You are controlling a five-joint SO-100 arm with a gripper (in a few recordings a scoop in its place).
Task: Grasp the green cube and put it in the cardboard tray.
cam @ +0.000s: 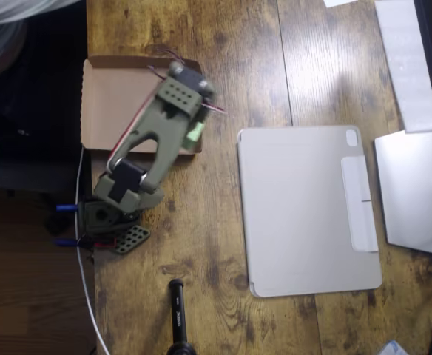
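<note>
Dark, knotty wooden table point(223, 244) seen from overhead, with a grey tablet cover point(305, 211) lying flat at picture right and a pale slab point(412, 192) beyond it at the edge. At picture left, near the table's edge, the cardboard tray point(101, 103), brown and shallow, partly covered by the olive-green arm point(153, 137) reaching up across it from the base at lower left. Green cube point(194, 133) showing as a small light-green patch right at the tray's right rim, tucked against the underside of the arm's forward part, just beside the gripper point(190, 127). Looks carried rather than resting on wood, though too small and too hidden to be sure; likewise impossible to tell whether the jaws are clamped on it or parted. Judged from this: pickup probably done, transport nearly done, cube arrived at the tray's edge but not clearly over the flat bottom. Left to do, by that reading: shift a little further toward picture left so the cube hangs over bare cardboard, lower, let go, draw clear. Risk worth noting: release this close to the rim could tip the cube out onto the table.
</note>
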